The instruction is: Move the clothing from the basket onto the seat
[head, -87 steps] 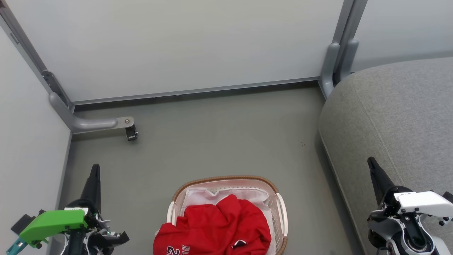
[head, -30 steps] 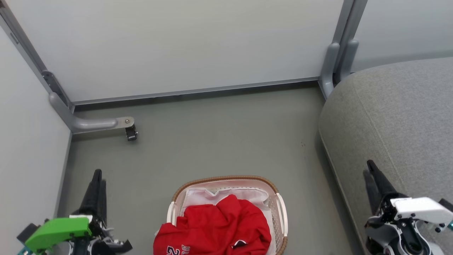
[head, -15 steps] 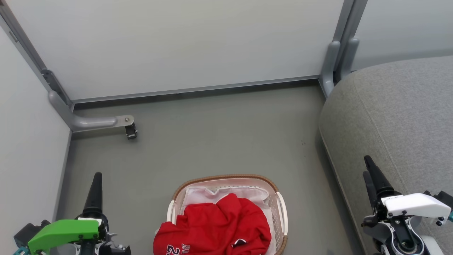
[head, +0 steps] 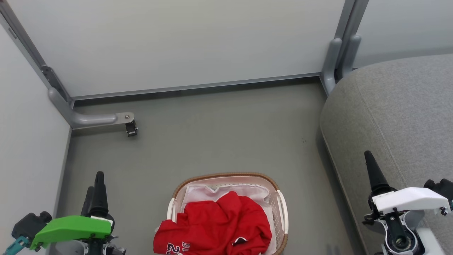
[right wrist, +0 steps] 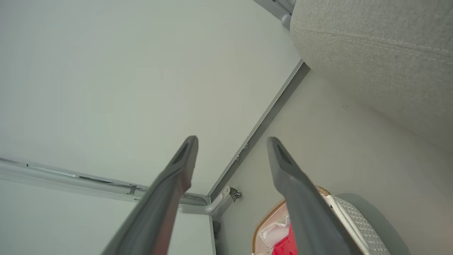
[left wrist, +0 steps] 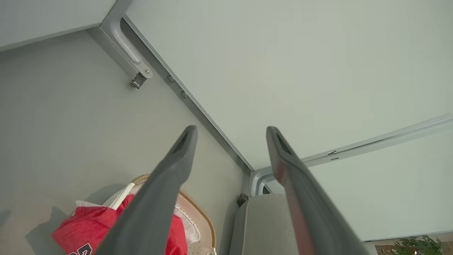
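The left gripper (left wrist: 231,127) and right gripper (right wrist: 231,139) gaped wide and empty, flanking the basket (head: 226,176) of clothing (head: 216,226), probably readying a grab.

floor (head: 219,141) grey | wall panels (head: 177,42) pale, grey-framed | castor (head: 131,131) on frame foot (head: 95,119), nr L corner

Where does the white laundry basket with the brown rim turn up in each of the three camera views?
Head view: basket at bottom centre, on the floor, red clothing inside.
Left wrist view: basket at the bottom, left of centre, partly behind a dark finger.
Right wrist view: basket at the bottom, right of centre, behind a dark finger.
Shared landmark: the partition's metal foot, on the floor beyond the basket.
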Motion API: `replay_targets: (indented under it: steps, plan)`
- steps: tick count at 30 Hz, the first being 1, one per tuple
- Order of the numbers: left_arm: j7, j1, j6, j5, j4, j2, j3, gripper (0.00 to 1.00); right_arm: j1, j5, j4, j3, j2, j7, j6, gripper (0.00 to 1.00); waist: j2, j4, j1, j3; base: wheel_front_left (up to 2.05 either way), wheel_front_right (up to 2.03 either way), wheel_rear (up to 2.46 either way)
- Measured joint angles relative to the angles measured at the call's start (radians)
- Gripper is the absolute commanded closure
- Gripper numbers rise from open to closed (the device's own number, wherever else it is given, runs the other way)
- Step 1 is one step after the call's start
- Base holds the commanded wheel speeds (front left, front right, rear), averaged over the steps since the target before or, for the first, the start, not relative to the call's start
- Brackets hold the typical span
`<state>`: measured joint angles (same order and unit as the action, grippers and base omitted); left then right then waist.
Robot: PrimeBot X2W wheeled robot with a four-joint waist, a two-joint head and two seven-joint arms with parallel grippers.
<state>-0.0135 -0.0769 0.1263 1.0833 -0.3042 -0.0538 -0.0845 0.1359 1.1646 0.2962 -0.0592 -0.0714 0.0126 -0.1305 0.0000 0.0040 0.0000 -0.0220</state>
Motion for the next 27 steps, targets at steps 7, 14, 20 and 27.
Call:
replay_targets:
  steps: [7, 14, 20, 27]
  plan:
    - [-0.027, -0.006, 0.000, -0.125, -0.008, -0.004, 0.013, 0.00, 0.019, -0.124, 0.001, 0.029, -0.007, 0.028, 0.000, 0.00, 0.0000, 0.002, 0.0000, -0.005, 0.00, 0.00, 0.00]
    - [-0.051, -0.007, -0.003, -0.238, -0.011, -0.015, 0.025, 0.00, 0.031, -0.244, 0.010, 0.061, -0.015, 0.051, 0.000, 0.00, 0.0000, 0.001, 0.0000, -0.010, 0.00, 0.00, 0.00]
    - [-0.070, -0.007, -0.011, -0.323, -0.023, -0.021, 0.035, 0.00, 0.046, -0.328, 0.021, 0.086, -0.026, 0.070, 0.000, 0.00, 0.0000, 0.000, 0.0000, -0.018, 0.00, 0.00, 0.00]
    - [-0.092, -0.018, -0.021, -0.419, -0.030, -0.025, 0.053, 0.00, 0.061, -0.430, 0.030, 0.107, -0.033, 0.091, 0.000, 0.00, 0.0000, 0.000, 0.0000, -0.024, 0.00, 0.00, 0.00]
